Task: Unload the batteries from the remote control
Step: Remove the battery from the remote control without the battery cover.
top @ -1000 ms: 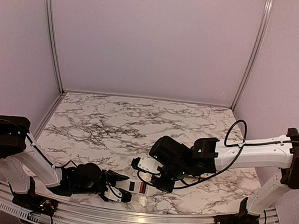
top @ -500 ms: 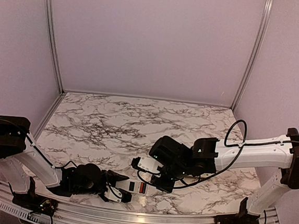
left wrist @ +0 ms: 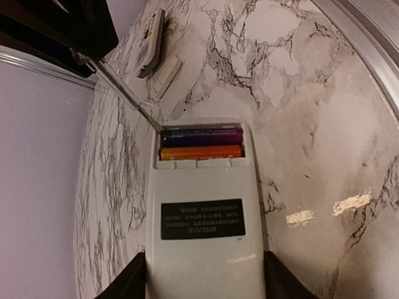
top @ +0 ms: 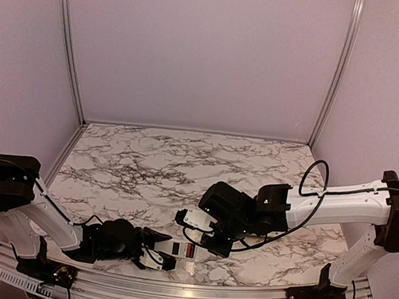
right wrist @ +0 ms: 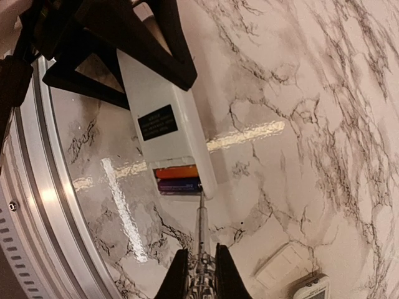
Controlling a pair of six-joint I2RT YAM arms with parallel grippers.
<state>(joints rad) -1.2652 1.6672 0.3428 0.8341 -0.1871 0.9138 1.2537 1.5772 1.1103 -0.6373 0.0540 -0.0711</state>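
The left gripper, jaws half spread, clamps the white rectangular plastic remote control by its sides. The orange and dark purple-blue cylindrical batteries lie in its open compartment, beyond the fingertips. The right gripper, pinched tight on a thin metal rod, has the rod's tip at the compartment's corner.

Remote base beyond left-wrist view edge

My left gripper lay low, jaws clasping the remote control; my right gripper, reaching leftward, pinched a thin metal rod.
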